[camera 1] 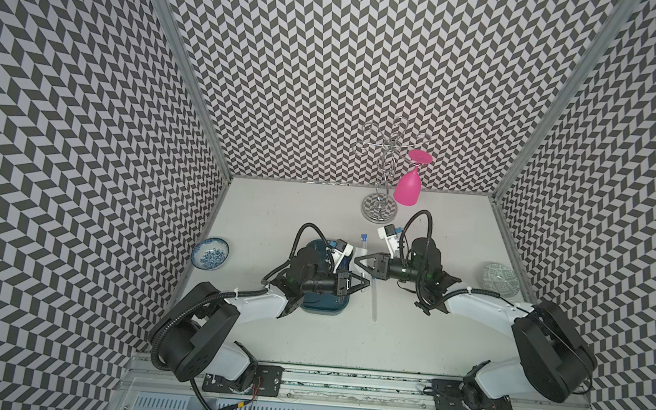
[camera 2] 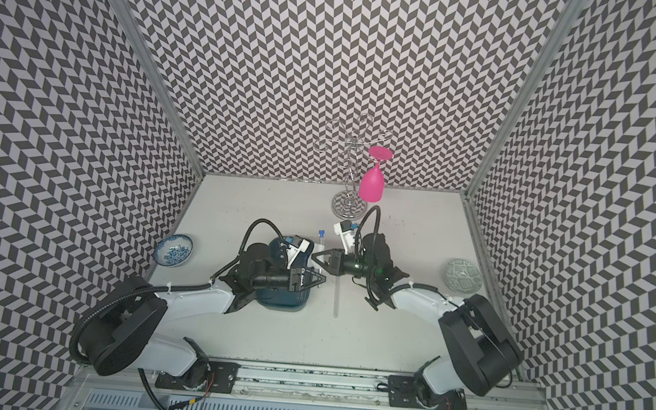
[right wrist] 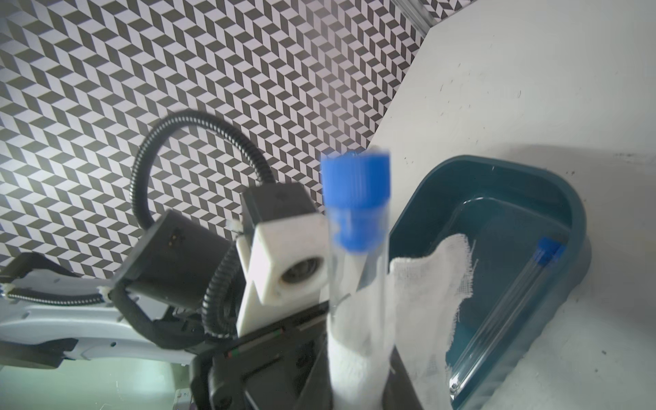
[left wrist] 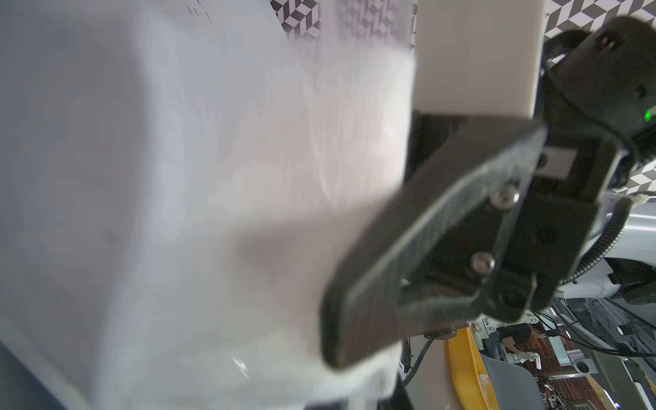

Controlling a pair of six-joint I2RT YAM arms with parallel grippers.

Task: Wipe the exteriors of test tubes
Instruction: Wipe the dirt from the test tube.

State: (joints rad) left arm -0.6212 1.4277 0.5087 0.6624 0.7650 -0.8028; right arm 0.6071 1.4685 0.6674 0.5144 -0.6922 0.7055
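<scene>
The test tube (camera 1: pixel 373 305) could slip or crack. The left pincer (camera 1: pixel 368 283) is clamped on its bare middle while the right pincer (camera 1: pixel 356 261) squeezes the white cloth (right wrist: pixel 426 284) round it just above, centre frame. At least 1 more tube (right wrist: pixel 514 319) lies in the teal tray (right wrist: pixel 575 220).

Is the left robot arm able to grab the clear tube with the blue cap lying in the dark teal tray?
Probably not yet. The left gripper is shut on a second clear tube. The clear blue-capped tube lies uncovered in the dark teal tray under that arm, so once freed, likely yes.
</scene>
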